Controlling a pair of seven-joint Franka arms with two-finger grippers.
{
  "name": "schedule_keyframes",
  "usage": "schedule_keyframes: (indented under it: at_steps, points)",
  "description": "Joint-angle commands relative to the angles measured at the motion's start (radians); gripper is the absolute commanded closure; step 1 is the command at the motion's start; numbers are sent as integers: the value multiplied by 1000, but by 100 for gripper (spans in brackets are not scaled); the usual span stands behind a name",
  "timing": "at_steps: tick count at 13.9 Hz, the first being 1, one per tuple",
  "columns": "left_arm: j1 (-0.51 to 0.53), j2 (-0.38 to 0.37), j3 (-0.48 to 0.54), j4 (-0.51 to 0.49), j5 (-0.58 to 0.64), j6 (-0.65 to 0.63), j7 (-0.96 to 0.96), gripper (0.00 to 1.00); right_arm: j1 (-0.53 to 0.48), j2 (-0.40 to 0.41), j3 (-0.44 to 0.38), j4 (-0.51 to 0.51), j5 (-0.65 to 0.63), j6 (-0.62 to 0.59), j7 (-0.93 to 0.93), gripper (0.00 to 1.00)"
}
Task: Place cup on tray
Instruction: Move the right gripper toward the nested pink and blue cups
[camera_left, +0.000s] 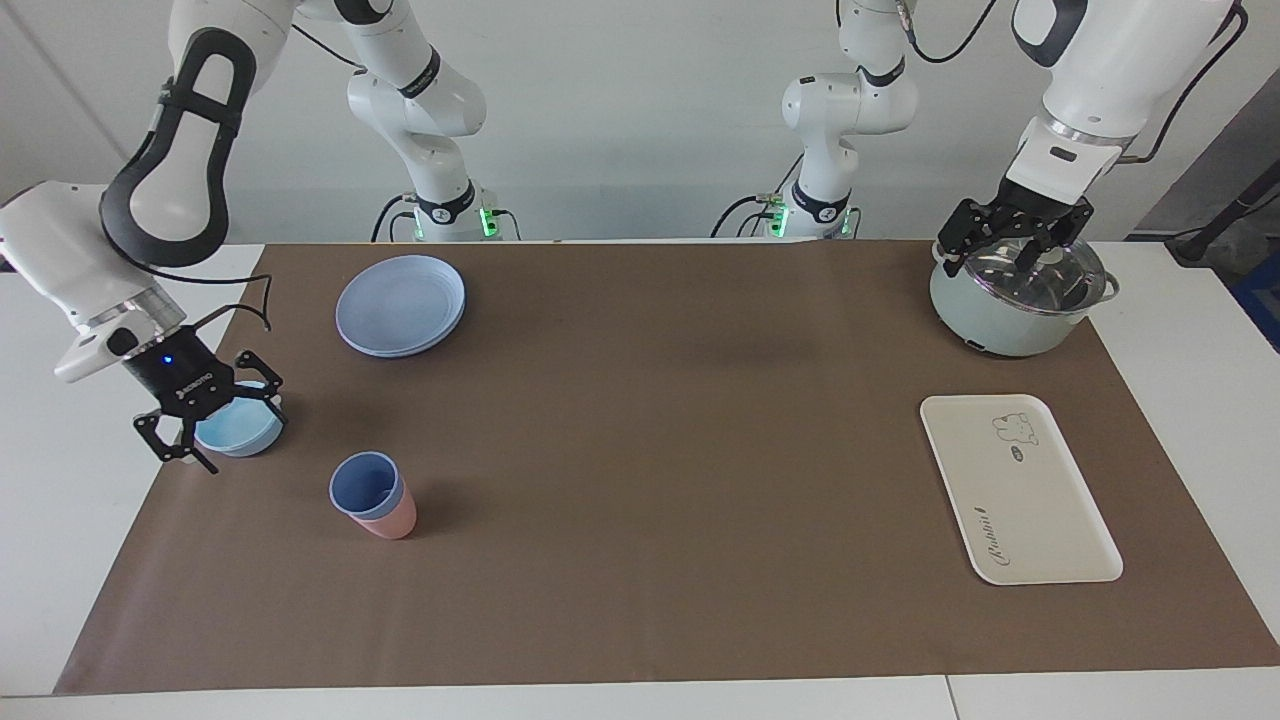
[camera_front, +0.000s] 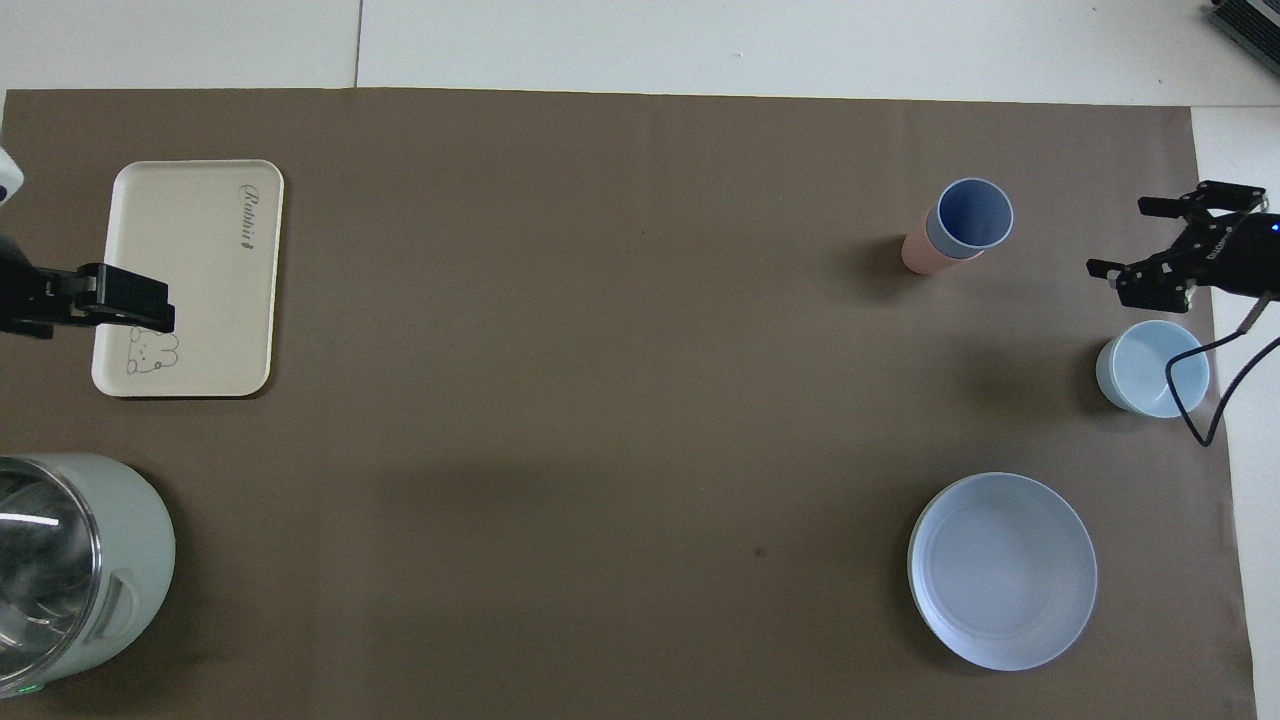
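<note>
A brown mat covered most of the white counter (camera_left: 1180, 400), with a plain pale wall past my two bases. Nearest to me stood a pale-green pot (camera_left: 1015, 310) with a glass lid, at my left arm's end, and a round blue plate (camera_left: 400, 305) at my right arm's end. My left claw (camera_left: 1012, 245) hung open in the air above that end. One view put it against the pot lid and the other over the tray's edge, so I could not tell which it was truly over. That arm was waiting.

A little farther out, at the mat's edge on my right arm's end, sat a low light-blue bowl (camera_left: 240, 430). My right claw (camera_front: 1130, 240) hovered open and empty just beside it, over the mat's edge and clear of the cup, I judged.

Farther again lay the tray (camera_left: 1020, 490), cream-white and bare, at my left arm's end with its long side running away from me. It offered plenty of flat room to set something down.

About as far out, at my right arm's end and well apart from the tray, the cup (camera_left: 367, 488) stood upright. It was nested inside a pink tumbler (camera_left: 392, 522), only its upper part showing above the pink rim. I reckoned that nesting was the awkward bit: I would have to pinch the blue rim alone, or the pink tumbler might lift with it. Nothing of the task was done yet.
</note>
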Motion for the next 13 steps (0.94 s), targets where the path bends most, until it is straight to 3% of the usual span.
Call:
schedule_keyframes:
  at_steps: [1,5,11,13]
  points:
    - [-3,-21,7,-23,-2,5,14,0,-25,43,13,7,93,-46,-55,0]
    - [-5,-21,7,-23,-2,5,14,0,-49,144,13,24,354,-136,-269,0]
    - [-3,-21,7,-21,-2,5,14,0,-32,184,14,12,373,-172,-291,0]
    - [-5,-21,7,-23,-2,5,14,0,-26,204,14,1,454,-175,-355,0]
